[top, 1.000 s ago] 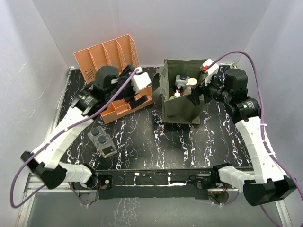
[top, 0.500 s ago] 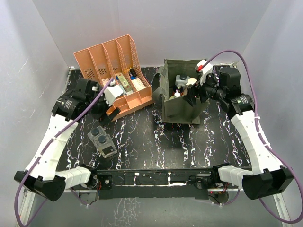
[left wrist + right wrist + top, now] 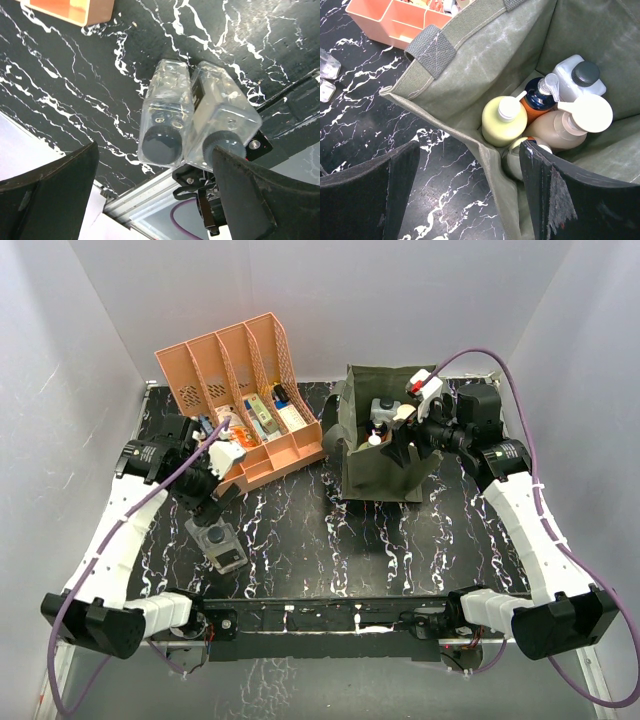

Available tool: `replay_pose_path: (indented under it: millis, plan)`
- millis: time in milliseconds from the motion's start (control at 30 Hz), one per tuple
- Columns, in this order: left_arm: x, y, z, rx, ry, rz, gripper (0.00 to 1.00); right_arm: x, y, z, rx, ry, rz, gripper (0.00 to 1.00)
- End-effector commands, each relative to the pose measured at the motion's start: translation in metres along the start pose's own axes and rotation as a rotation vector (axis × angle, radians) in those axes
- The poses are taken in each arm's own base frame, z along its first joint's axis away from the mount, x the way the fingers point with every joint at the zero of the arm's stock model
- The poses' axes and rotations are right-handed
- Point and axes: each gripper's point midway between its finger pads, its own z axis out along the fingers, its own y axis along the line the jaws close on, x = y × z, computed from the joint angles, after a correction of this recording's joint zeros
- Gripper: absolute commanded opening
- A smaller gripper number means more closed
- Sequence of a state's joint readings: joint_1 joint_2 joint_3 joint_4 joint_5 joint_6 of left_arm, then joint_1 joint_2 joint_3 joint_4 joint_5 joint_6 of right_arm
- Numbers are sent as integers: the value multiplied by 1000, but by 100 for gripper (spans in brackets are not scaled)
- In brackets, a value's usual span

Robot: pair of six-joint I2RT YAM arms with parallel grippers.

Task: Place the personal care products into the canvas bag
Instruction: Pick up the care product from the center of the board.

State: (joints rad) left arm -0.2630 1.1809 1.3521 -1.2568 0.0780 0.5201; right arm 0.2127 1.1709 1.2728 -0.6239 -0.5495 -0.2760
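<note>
Now that my left arm has swung off the rack (image 3: 240,360) where it hung a second ago, my left tool (image 3: 156,152) hovers over the twin pack (image 3: 195,120), fingers wide and touching nothing. My right tool (image 3: 470,150) has barely shifted. It waits at the bag (image 3: 470,70) rim, just as wide and empty.

Five bottles already stand inside: yellow bottle (image 3: 504,120), white bottle (image 3: 580,80), tan pump (image 3: 575,122), orange-and-blue pump (image 3: 540,97), and a small clear one (image 3: 516,161) (half hidden under the rim). So I judge the twin pack the last to go. It rests on the counter (image 3: 300,540), well apart from the bag, caps toward my tool.

Its two squarish bodies are clear, hard, slick-looking plastic with round dark caps. The bag is soft olive canvas with a woven strap, and its near wall sags inward.
</note>
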Motion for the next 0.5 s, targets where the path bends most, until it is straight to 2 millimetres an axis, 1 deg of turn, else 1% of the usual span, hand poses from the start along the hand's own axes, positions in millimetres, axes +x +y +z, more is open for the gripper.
replay_pose_path:
  millis: [0, 200, 467]
  plan:
    - [7, 9, -1, 5, 29, -46, 92, -18, 0, -1, 5, -66, -27, 83]
    - [11, 15, 4, 48, 49, -87, 88, -15, 0, 0, 5, -62, -24, 83]
    - [12, 12, 11, 91, 65, -91, 86, -14, -1, 2, 0, -62, -23, 83]
